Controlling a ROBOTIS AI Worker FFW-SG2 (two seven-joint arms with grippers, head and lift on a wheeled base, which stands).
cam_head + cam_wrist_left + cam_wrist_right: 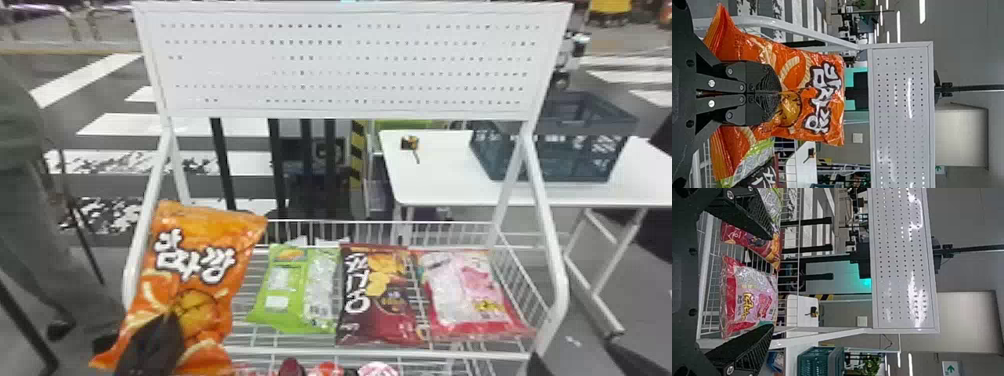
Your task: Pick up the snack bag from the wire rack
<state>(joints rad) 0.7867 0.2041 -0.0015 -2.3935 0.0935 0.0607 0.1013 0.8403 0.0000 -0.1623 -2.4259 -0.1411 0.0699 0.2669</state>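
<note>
Orange snack bag [205, 295] is near upright at the left end of the wire rack [400, 353], its long axis running up past the left gripper [167, 320], top leaning right. That gripper, the nearer, is closed on its lower middle; most of the bag lies above the fingertips. The right gripper [772, 282] is wide open and empty. Lifting should steer clear of the side post [131, 270].

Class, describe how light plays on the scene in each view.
Head view: holes fade into pale patches left on the white perforated panel; left wrist view: a narrow glare streak there, plus bright white ceiling strip lights; right wrist view: broader, broken glare on the panel.
</note>
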